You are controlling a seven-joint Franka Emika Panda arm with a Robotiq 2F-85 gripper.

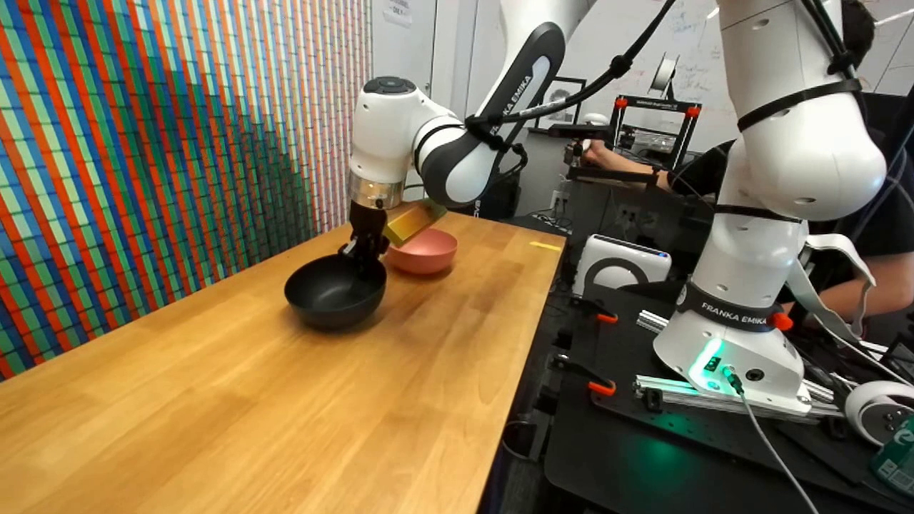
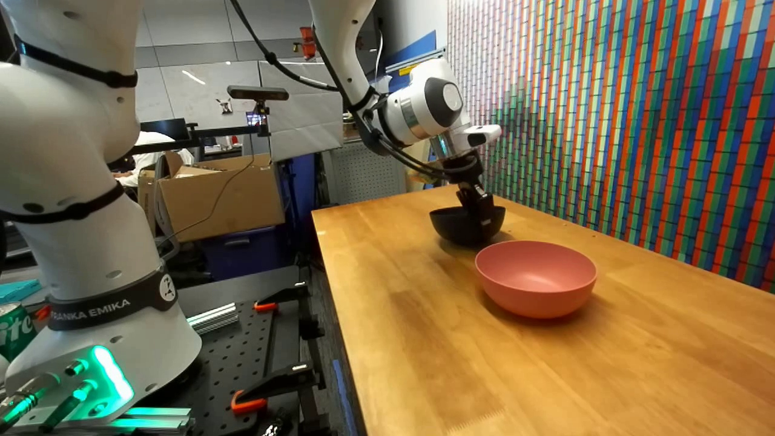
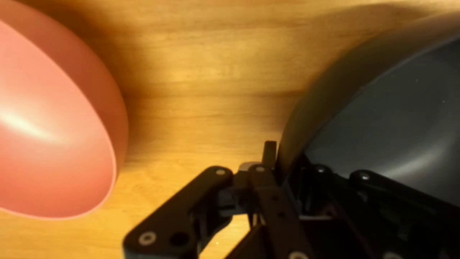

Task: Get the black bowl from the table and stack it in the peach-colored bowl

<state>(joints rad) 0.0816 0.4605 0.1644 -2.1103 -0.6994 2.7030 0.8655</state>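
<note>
At the long, honey-coloured wooden table [image 1: 400, 385], stacking is not yet done: the smooth, round black bowl [image 1: 330, 294] is seen near the plain, round salmon-pink bowl [image 2: 536, 281], with a gap between. The black bowl is pinched at its rim by the dark, two-fingered gripper [image 3: 286, 162], so grasping is judged done; whether the bowl is lifted cannot be told. Carrying, lowering and release are left.

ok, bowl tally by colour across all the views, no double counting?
Black: 1, the black bowl
Peach: 1, the peach-colored bowl
Total: 2 bowls, each showing in both exterior views and the wrist view
</note>
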